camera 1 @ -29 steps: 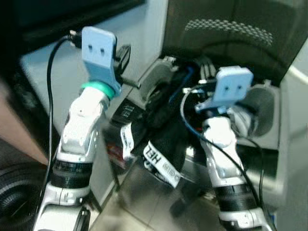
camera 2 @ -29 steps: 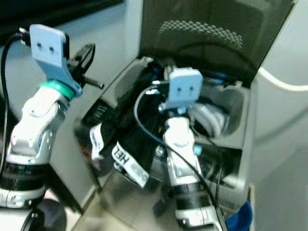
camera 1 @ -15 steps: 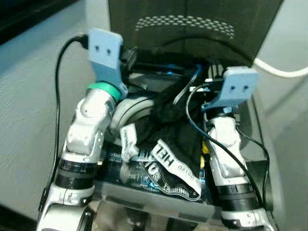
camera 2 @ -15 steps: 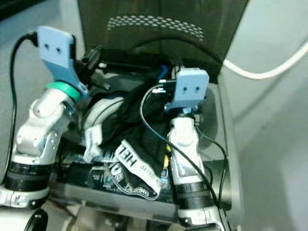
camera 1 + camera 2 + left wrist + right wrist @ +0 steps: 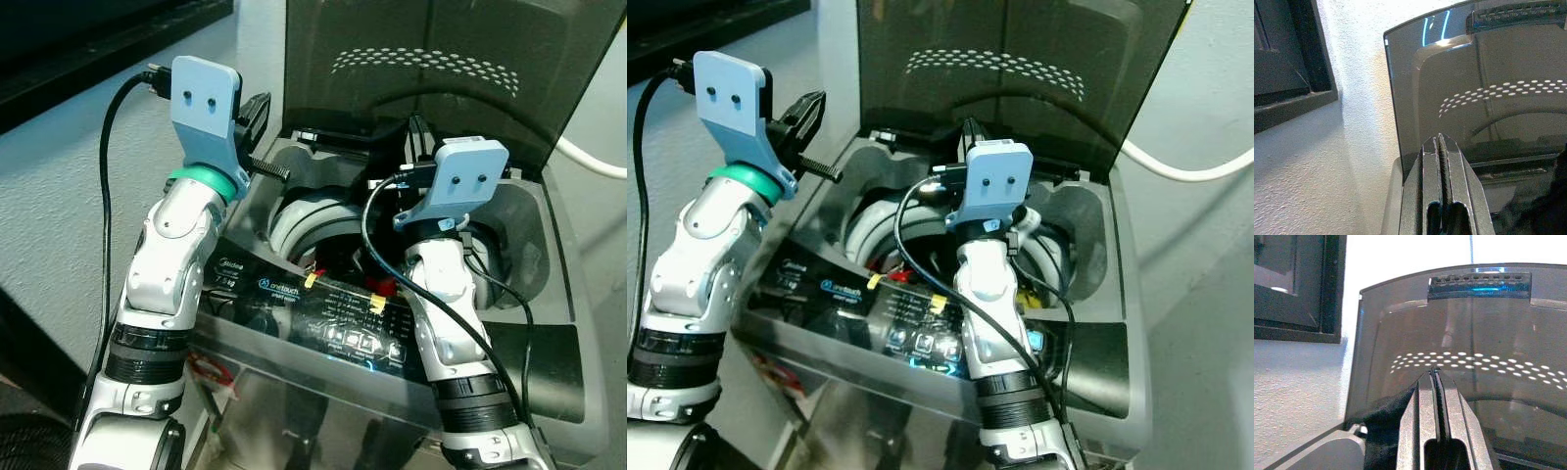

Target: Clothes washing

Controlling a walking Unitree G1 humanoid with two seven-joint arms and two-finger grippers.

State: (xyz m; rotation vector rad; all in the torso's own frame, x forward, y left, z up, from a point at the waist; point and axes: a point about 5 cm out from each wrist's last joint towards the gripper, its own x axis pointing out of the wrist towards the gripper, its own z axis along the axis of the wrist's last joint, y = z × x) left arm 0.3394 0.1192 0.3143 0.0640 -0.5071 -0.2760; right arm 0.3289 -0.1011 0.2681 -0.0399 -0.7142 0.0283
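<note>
Nearest, the washing machine's lit control panel (image 5: 323,328) fronts the open drum (image 5: 872,230), its contents mostly hidden in shadow. The right pincer (image 5: 1436,377), fingers pressed together, has dark cloth (image 5: 1383,418) beside it; whether it grips it is unclear. The left pincer (image 5: 1440,147), closed and empty, hovers at the left rim. Behind stands the raised lid (image 5: 1019,69).

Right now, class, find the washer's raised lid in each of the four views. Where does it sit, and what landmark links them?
Left eye: lid stands at the top, right of centre.
Right eye: lid fills the top centre.
Left wrist: lid spans the right side.
Right wrist: lid spans centre and right.
Shared landmark: the curved row of white dots on the lid.
</note>
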